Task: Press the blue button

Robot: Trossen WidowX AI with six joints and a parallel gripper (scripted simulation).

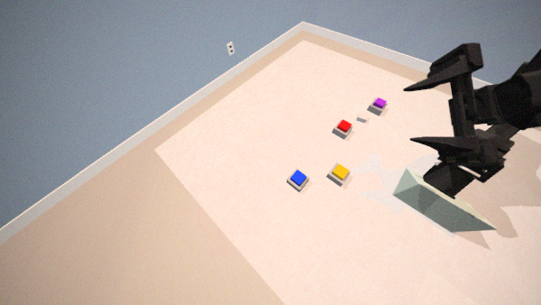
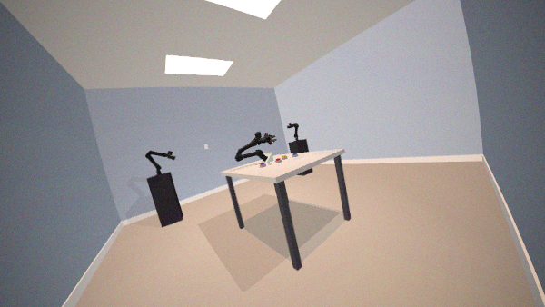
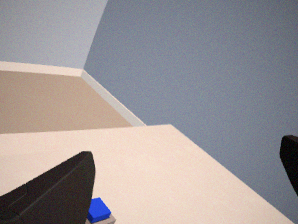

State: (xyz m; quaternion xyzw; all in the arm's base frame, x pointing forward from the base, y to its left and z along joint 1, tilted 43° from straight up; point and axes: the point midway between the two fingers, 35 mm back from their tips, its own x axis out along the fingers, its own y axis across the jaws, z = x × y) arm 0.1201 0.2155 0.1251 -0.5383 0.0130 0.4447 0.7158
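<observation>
From above, four buttons; wrist shows only blue button (image 3: 99, 211).

Pale tabletop (image 3: 166, 183) fills the lower half of the wrist view. Its far edge runs diagonally from upper centre down toward the right side. Two dark fingers of the gripper (image 3: 180, 189) frame the view, set wide apart with nothing between them. One finger (image 3: 49, 212) is large at lower left; only a sliver of the other shows at the right edge. Blue button (image 3: 99, 211) on a light grey base sits on the tabletop just beside the left finger's inner edge, partly hidden by it. Beyond the far edge: tan floor (image 3: 53, 99), pale baseboard (image 3: 109, 96), blue-grey walls (image 3: 213, 50) meeting at a corner.
</observation>
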